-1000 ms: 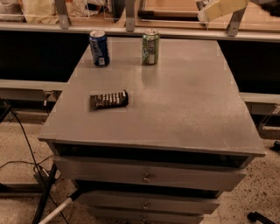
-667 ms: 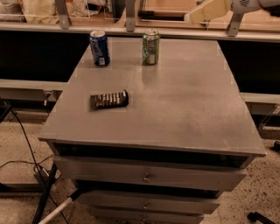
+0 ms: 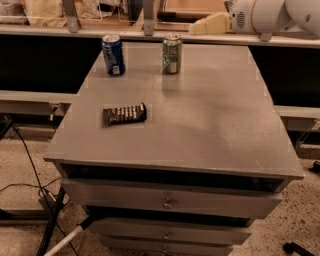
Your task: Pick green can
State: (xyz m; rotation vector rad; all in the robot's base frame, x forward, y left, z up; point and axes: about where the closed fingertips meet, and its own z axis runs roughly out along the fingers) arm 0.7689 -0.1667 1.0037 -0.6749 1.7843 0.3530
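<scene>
Green can waits upright at the bench far edge; the tool, grip indiscernible, must descend leftward.

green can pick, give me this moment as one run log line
gripper: top right, clear of table | green can: upright, far edge, ungrasped | blue can: left of it

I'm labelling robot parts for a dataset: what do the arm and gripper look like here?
At the top right, the arm is a chunky, rounded white casing with a small round grille. The gripper at its tip is pale cream and tapers leftward. No cables or markings are visible.
</scene>
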